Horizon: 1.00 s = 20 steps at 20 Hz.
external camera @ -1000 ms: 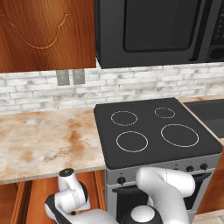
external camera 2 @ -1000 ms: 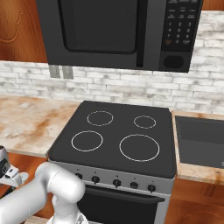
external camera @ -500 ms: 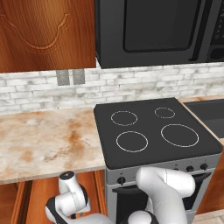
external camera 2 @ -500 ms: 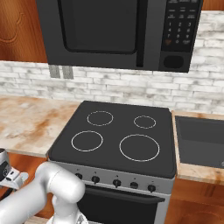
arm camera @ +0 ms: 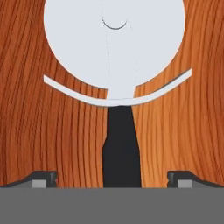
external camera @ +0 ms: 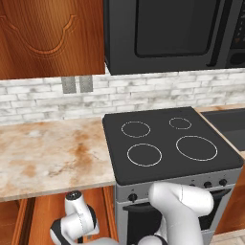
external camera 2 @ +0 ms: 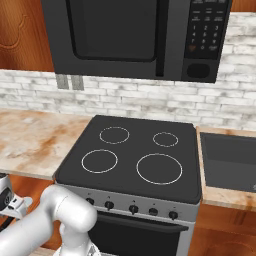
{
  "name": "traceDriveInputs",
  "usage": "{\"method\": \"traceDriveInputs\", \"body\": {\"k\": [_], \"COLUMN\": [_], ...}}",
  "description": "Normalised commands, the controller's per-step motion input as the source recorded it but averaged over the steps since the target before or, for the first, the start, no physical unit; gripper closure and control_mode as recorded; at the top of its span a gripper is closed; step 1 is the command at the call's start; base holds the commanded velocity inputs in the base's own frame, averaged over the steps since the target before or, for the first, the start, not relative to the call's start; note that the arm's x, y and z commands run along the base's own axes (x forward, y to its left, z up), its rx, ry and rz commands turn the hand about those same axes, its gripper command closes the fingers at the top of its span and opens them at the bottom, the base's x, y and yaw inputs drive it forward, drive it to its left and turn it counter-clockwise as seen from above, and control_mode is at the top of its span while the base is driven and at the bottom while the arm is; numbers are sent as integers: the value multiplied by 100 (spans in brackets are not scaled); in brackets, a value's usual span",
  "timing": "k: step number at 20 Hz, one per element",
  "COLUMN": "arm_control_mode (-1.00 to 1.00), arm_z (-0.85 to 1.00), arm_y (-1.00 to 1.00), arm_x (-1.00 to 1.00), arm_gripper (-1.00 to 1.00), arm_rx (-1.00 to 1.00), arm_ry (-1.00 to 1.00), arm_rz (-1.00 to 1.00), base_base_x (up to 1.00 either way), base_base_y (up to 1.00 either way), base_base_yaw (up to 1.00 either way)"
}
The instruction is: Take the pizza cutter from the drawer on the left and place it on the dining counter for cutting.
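A: Look down the hand view. Your gripper [arm camera: 112, 178] is spread as wide as it goes, one dark tip at each bottom corner, nothing pinched between them.

B: And the cutter?

A: The cutter [arm camera: 114, 83] lies flat on the plain wood floor of the drawer [arm camera: 183, 122], dead centre under you. Its black handle runs up the middle between your two tips, clear of both. Above the handle sits the curved white guard, then the big pale wheel, reaching to the top edge of the view.

B: So you're over it, not on it?

A: Right, you've got wood grain showing on both sides of the handle, and neither tip touches it.

B: Where's the arm?

A: In the left base view your arm [external camera: 182, 210] bends down in front of the stove [external camera: 167, 143], with the wrist [external camera: 76, 222] low beside it, under the edge of the marble worktop [external camera: 48, 153]. In the right base view you see the arm at lower left, the microwave [external camera 2: 130, 35] hanging above the burners and the sink [external camera 2: 230, 160] off to the right.
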Motion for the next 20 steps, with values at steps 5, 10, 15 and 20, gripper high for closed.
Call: {"method": "traceDriveInputs", "body": {"k": [5, 10, 15, 20], "arm_control_mode": [-100, -100, -100, -100], "arm_z": [-15, -4, 0, 0], "arm_y": [0, 0, 0, 0], "arm_x": [0, 0, 0, 0], "arm_gripper": [-100, -100, -100, 100], "arm_rx": [0, 0, 0, 0], "arm_ry": [0, 0, 0, 0], "arm_rz": [0, 0, 0, 0], "base_base_x": [0, 0, 0, 0], "base_base_y": [0, 0, 0, 0], "base_base_yaw": [0, 0, 0, 0]}}
